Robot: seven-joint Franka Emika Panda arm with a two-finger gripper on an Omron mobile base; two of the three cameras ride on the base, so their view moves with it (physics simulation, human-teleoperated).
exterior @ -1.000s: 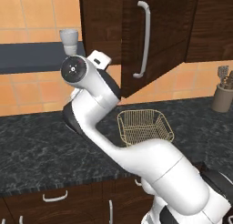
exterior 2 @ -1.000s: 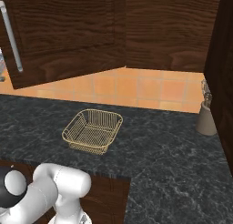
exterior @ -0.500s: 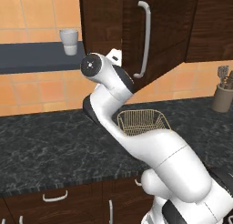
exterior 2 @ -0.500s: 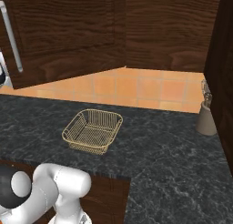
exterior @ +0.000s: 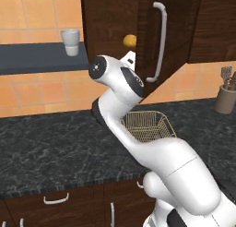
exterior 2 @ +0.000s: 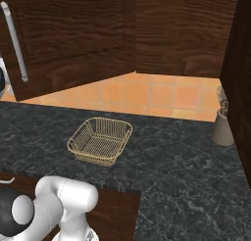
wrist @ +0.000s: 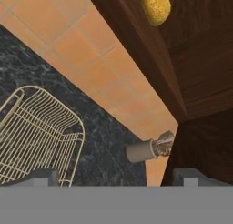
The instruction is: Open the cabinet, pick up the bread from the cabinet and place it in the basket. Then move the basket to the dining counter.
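Bread, a small round golden-yellow bun [exterior: 130, 40], sits inside the dark brown wooden wall cabinet [exterior: 110, 23], visible in the gap beside the open door. Door swung outward; its long vertical silver bar handle [exterior: 160, 41] faces the left base camera. In the hand view the bun [wrist: 155, 7] lies against the dark wood interior near the upper edge, above the cabinet's bottom edge.

Claw [wrist: 116, 175]: two dark fingertips stand far apart at the bottom of the hand view, nothing between them; jaws wide, empty. It is well apart from the bun.

Square shallow basket of tan-gold wire mesh [exterior 2: 100, 141] stands empty on the black marbled desk [exterior 2: 171, 161], below the cabinet and near the orange tiled wall. In the left base view the basket [exterior: 148, 125] is partly hidden behind the white arm.

Grey-brown utensil holder [exterior 2: 223, 129] with utensils stands on the desk at the right, close to the wall. Pale grey cup [exterior: 70, 42] rests on a dark shelf [exterior: 41, 57] left of the cabinet. Low drawers with small curved handles [exterior: 56, 199] run under the desk.
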